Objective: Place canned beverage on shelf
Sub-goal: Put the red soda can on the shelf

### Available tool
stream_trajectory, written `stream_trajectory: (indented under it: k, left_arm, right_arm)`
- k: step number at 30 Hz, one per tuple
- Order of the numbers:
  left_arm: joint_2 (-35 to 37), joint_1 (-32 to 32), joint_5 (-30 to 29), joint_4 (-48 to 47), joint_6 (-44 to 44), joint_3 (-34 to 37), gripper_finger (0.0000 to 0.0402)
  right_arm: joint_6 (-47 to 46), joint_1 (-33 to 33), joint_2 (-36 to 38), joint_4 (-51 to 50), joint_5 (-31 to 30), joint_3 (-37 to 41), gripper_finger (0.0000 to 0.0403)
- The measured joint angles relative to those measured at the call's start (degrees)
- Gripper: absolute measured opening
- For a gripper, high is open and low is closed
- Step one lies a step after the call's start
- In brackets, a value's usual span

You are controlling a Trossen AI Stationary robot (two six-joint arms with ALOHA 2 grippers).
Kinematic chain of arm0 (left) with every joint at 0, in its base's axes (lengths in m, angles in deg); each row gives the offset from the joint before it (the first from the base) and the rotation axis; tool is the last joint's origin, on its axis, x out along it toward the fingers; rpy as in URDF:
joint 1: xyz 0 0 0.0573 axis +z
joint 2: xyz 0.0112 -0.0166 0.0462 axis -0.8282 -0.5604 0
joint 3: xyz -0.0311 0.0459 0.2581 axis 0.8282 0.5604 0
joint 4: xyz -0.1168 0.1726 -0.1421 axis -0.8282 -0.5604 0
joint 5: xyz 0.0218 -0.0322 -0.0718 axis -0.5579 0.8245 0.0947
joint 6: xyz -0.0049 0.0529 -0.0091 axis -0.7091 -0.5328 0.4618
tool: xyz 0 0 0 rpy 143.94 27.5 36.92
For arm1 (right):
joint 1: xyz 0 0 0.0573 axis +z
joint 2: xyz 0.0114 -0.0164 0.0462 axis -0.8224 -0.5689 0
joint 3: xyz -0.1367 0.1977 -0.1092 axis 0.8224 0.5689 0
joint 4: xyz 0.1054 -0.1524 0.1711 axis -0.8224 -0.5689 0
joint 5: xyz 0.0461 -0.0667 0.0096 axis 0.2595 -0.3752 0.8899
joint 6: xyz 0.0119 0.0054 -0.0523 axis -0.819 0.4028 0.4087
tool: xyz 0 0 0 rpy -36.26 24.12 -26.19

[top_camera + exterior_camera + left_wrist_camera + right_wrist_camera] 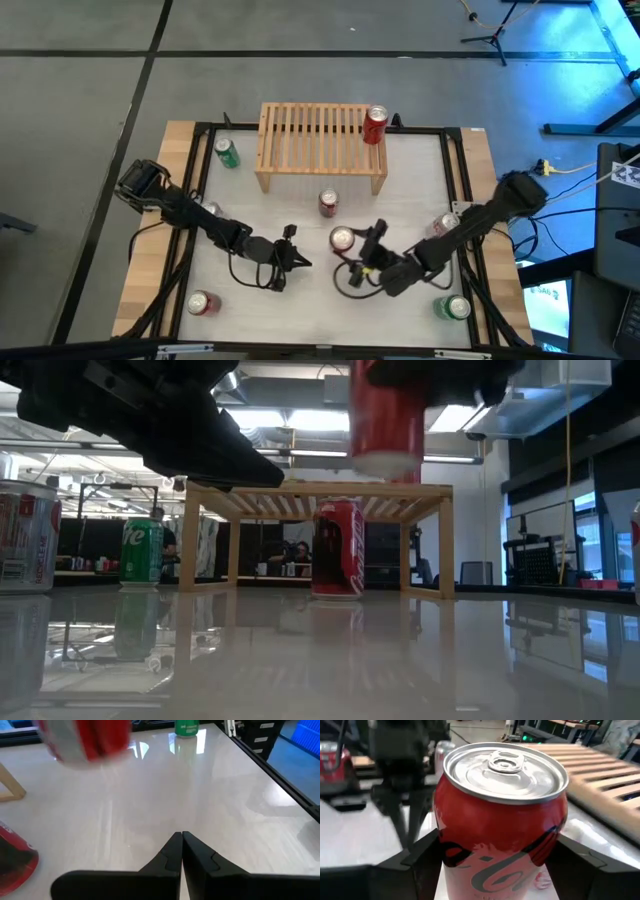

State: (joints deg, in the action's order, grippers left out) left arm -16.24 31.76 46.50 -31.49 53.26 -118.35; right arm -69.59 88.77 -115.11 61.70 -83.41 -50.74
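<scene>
A robotics lab: concrete floor (80,100), exposed ceiling ducts (300,390), monitors (540,525), tripod stand (490,35).

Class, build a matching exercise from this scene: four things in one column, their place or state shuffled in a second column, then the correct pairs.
Things
1. left end effector
2. right end effector
3. green can
4. shelf

Place or state
A. bears one red can on its slatted top, at one end
B. shut, holding nothing
C. stands on the table beside the shelf's left end
D. clamped on a red can lifted off the table

Pairs: 1-B, 2-D, 3-C, 4-A
</scene>
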Motion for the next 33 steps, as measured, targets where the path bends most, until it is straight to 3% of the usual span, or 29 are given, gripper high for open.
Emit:
stream_trajectory:
  k: [8,15,25,33]
  left_arm:
    - [0.00,0.04,-0.23,0.26,-1.13,0.00,0.0003]
    - [0.00,0.04,-0.26,0.46,-1.38,0.02,0.0003]
    - [0.00,0.04,-0.37,0.48,-1.51,0.02,0.0003]
    - [0.00,0.02,-0.37,0.47,-1.49,0.02,0.0003]
  right_arm:
    - [0.69,-4.29,13.32,-9.95,-4.43,-0.02,0.0282]
    - [2.98,-12.27,20.61,-15.97,-5.96,-0.03,0.0282]
    - [2.96,-26.21,21.98,-20.14,2.30,-0.04,0.0282]
    - [1.17,-31.05,21.85,-23.78,2.67,-0.04,0.0282]
